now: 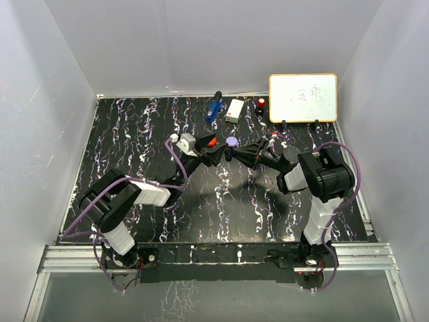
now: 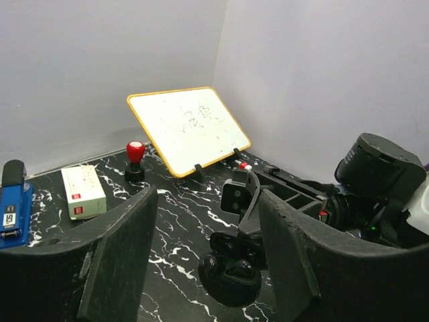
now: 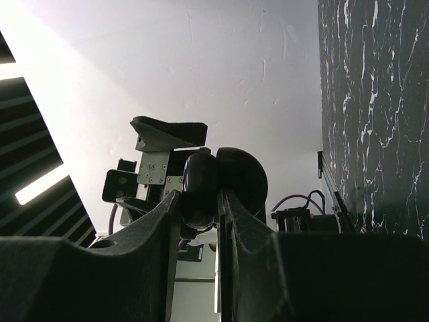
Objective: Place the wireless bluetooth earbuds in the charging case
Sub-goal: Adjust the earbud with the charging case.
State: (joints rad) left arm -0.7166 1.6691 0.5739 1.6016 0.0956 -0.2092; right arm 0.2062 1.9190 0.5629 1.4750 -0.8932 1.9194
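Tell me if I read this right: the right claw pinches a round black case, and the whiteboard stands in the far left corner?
Not quite. The whiteboard stands in the far right corner, as the top view shows. The right gripper does pinch the round black case.

Quick count from my end: two grippers, the left gripper (image 2: 208, 198) and the right gripper (image 3: 200, 201), with exactly one black case (image 3: 241, 174) pinched in the right one. Right beside the two grippers there's one red piece (image 1: 212, 141) and one lavender disc (image 1: 232, 141). Way out beyond them sit one whiteboard (image 2: 189, 129), one white box (image 2: 83, 192), one red-capped stamp (image 2: 135, 159) and one blue stapler (image 2: 13, 208).
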